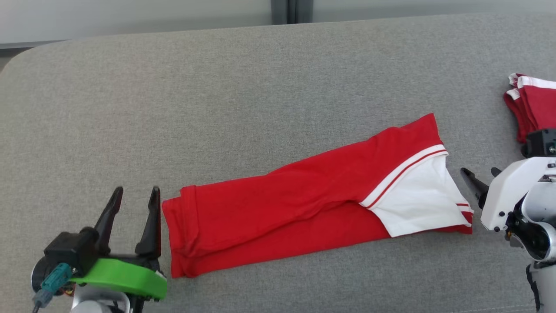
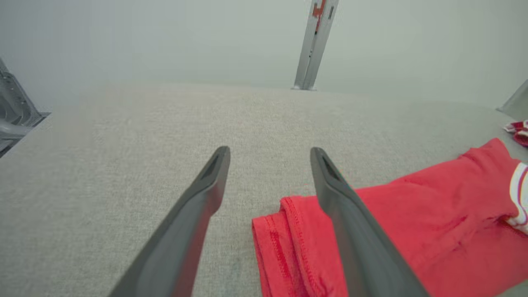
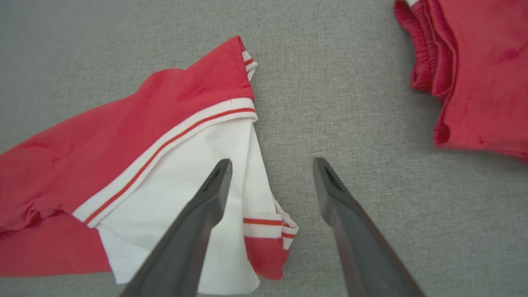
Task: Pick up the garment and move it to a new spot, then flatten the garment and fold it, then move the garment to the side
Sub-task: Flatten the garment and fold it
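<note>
Left jaws: spread wide, holding nothing, just beside the hem end of the garment.
Right jaws: spread wide, holding nothing, at the white collar end.
Garment: long red knit shirt with a white panel and striped trim [image 1: 304, 191], folded into a narrow strip, lying slanted across the near half of the grey fabric surface [image 1: 260, 87].
Neighbour: pile of red folded clothes [image 1: 536, 104] at the right edge.
Risk: the layers look misaligned, so a pinch that catches only the top layer would probably open the fold. A move toward the right edge may disturb the pile.

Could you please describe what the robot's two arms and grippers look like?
The left gripper has two long, tapered dark fingers on a black block, a bright green plastic collar and a teal connector. The right gripper has dark fingers on a white housing.
</note>
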